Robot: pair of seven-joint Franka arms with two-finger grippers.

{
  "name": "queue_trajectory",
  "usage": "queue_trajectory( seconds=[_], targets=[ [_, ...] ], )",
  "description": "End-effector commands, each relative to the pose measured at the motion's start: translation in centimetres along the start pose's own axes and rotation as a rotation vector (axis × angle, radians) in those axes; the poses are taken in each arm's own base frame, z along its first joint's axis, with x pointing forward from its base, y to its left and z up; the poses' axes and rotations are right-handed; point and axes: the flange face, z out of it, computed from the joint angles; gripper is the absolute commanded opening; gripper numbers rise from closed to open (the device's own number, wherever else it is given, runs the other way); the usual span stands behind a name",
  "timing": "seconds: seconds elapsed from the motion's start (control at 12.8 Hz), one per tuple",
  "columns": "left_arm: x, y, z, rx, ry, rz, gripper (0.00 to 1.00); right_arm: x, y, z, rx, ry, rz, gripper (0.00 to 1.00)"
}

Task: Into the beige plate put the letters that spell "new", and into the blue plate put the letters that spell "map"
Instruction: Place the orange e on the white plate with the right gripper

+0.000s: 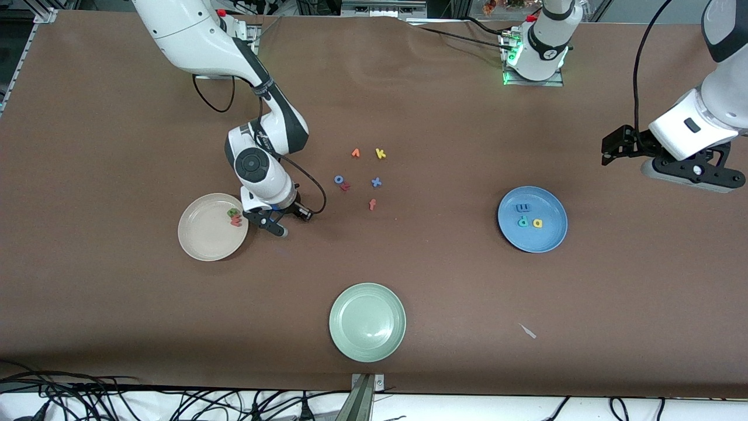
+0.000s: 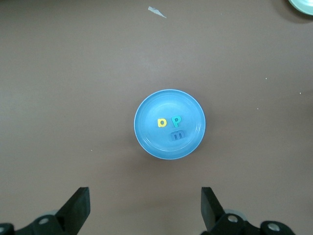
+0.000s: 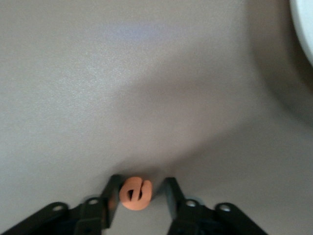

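The beige plate point(image 1: 201, 237) lies toward the right arm's end and holds a green n point(image 1: 234, 213) and a pinkish-red w point(image 1: 236, 221). My right gripper point(image 1: 279, 225) is low over the table just beside that plate. In its wrist view the orange e point(image 3: 135, 193) sits between the open jaws of the right gripper point(image 3: 142, 180), against one finger with a gap to the other. The blue plate point(image 1: 552, 237) holds the blue m point(image 1: 523, 207), teal p point(image 1: 523, 221) and yellow a point(image 1: 537, 223). My left gripper point(image 1: 610, 151) waits high and open, empty, beside the blue plate point(image 2: 146, 132).
A pale green plate point(image 1: 367, 321) lies near the front edge. Loose letters lie mid-table: orange v point(image 1: 355, 153), yellow k point(image 1: 380, 153), blue o point(image 1: 338, 179), blue x point(image 1: 376, 182), red f point(image 1: 372, 204). A small white scrap point(image 1: 527, 331) lies nearer the camera than the blue plate.
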Motion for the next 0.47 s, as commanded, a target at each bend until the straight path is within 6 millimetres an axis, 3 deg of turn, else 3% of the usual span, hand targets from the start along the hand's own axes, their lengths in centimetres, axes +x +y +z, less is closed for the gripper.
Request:
queue_trajectory(
  seconds=[0.0,0.08,0.23,0.31,0.39],
  targets=[
    [1.1,0.1,-0.4,-0.018,-0.003,0.029,1.0,-0.3,1.1,0.3,-0.011,-0.001,-0.015,0.22],
    [1.4,0.3,-0.1,-0.017,-0.006,0.032,1.0,-0.3,1.0,0.3,-0.012,-0.002,-0.015,0.16],
    [1.6,-0.2,0.4,-0.032,-0.013,0.025,1.0,-0.1,0.9,-0.5,-0.006,0.002,-0.022,0.13],
    [2.0,-0.2,1.2,-0.035,-0.026,0.019,1.0,0.9,1.1,-2.2,0.008,0.013,-0.038,0.13],
    [2.0,-0.3,1.2,-0.035,-0.025,0.02,1.0,2.7,2.6,-4.0,-0.018,-0.005,-0.058,0.13]
  ],
)
